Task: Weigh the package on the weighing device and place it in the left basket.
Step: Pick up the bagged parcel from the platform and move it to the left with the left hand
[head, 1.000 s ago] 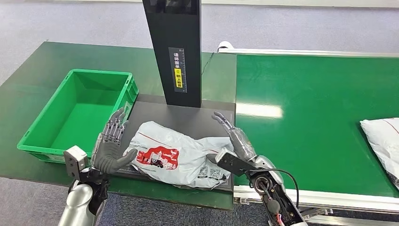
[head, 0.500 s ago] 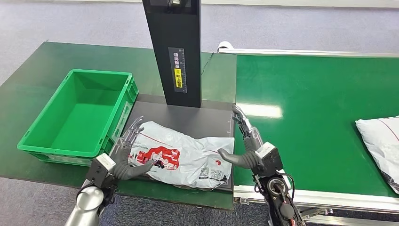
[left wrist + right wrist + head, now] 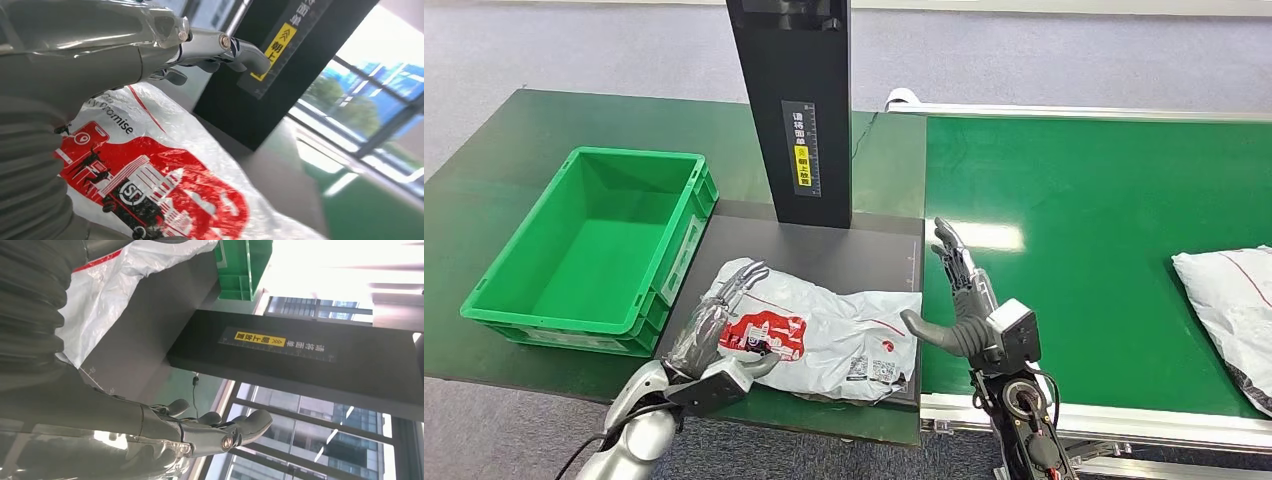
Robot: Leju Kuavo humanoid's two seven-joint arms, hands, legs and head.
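The white package (image 3: 824,335) with a red print lies flat on the black weighing platform (image 3: 844,250), in front of the tall black column (image 3: 794,110). My left hand (image 3: 719,330) lies over the package's left end, fingers stretched out across the top and thumb at its near edge, not closed on it. In the left wrist view the fingers (image 3: 215,47) hover just above the package (image 3: 150,180). My right hand (image 3: 964,300) stands open and upright just right of the package, at the platform's edge, thumb pointing toward it. The green basket (image 3: 499,300) sits left of the platform.
A green conveyor belt (image 3: 1104,220) runs to the right, carrying a second white package (image 3: 1224,300) near the right edge. The column rises over the platform's far side. Dark green tabletop (image 3: 484,160) surrounds the basket.
My left hand dropped and swung right onto the package's left end. My right hand drew back from the package to the platform's right edge. The second package drifted left on the belt.
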